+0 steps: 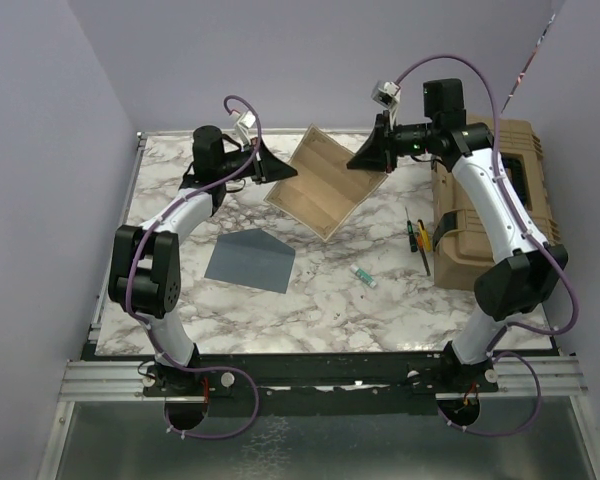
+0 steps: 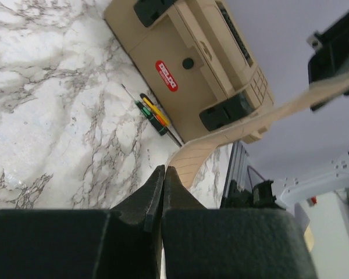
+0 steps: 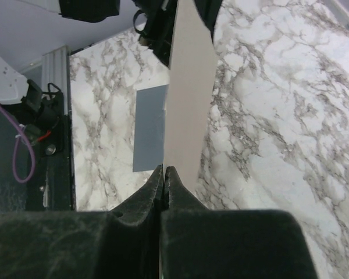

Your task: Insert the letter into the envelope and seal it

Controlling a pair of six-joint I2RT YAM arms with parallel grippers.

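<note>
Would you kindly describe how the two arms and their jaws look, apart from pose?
The left arm and right arm match: glossy white curved shells between chunky black joint housings. A thin purple cable loops along each. The jaws are matte black wedges tapering to blunt tips. A small silver-grey camera sits at each wrist. No markings show.

I have both white-and-black arms stretched forward with elbows bent, the wrists turned inward to face each other. My left pincer (image 1: pixel 283 172) has its black fingers (image 2: pixel 151 197) pressed tight on one edge of the tan paper letter (image 1: pixel 325 192). My right pincer (image 1: pixel 368 158) clamps the opposite edge, jaws closed flat. Both wrists are raised, the right one slightly higher.
</note>
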